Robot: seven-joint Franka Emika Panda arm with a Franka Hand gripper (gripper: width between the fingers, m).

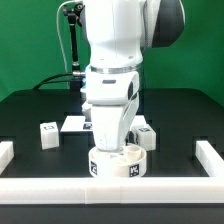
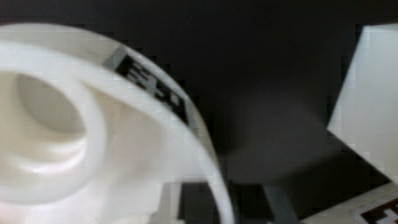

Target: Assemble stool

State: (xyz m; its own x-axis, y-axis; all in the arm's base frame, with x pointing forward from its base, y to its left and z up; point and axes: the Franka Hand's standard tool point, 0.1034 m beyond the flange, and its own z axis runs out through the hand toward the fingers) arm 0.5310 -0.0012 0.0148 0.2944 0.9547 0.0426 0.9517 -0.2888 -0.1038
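Plainly, the stool's round seat [image 1: 118, 166] lies flat near the front border rail [image 1: 60, 190], its axis upright. The gripper's fingers are closed on its rim, so the coming move looks like a sideways one. The jaws are clenched. One leg [image 1: 47, 134] stands well off towards the exterior view's left, and another leg [image 1: 148, 136] is nearer, on the right.
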